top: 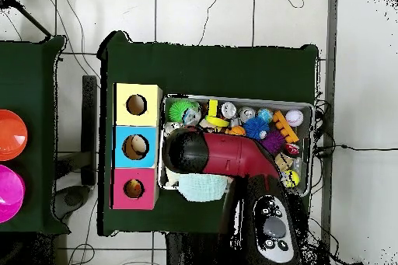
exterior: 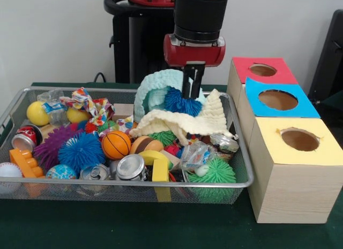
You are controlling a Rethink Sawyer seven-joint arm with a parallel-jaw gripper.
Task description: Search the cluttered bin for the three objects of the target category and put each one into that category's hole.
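Cloths are what matters in the wire mesh bin (exterior: 128, 186), and two show in the front view, both toward its far right. Nearest the camera along the bin's front rim lie a white ball (exterior: 9, 171), an orange toy block (exterior: 24, 164), two crushed cans (exterior: 113, 170) and a green spiky ball (exterior: 217, 173). Just behind these sit a blue spiky ball (exterior: 80, 151), a purple spiky ball (exterior: 52, 143), a small basketball (exterior: 116, 144) and a yellow curved piece (exterior: 156, 164). Further back, the cream cloth (exterior: 188, 122) is draped over the clutter, one corner rising in a peak at the right. Behind it the mint green cloth (exterior: 155, 88) stands bunched against the far rim, with another blue spiky ball (exterior: 179, 102) touching it. At the far left are a yellow ball (exterior: 37, 113) and a patterned fabric bow (exterior: 88, 105).

The gripper (exterior: 192, 90) hangs straight down from the red and black arm (exterior: 195, 24) into the far right of the bin, its tips beside that blue ball and above the cream cloth; the fingers are parted.

Right of the bin stand three wooden boxes in a row: yellow-topped box (exterior: 297, 166) nearest, blue-topped box (exterior: 277, 102) in the middle, and the red-topped hole (exterior: 262, 70) farthest.
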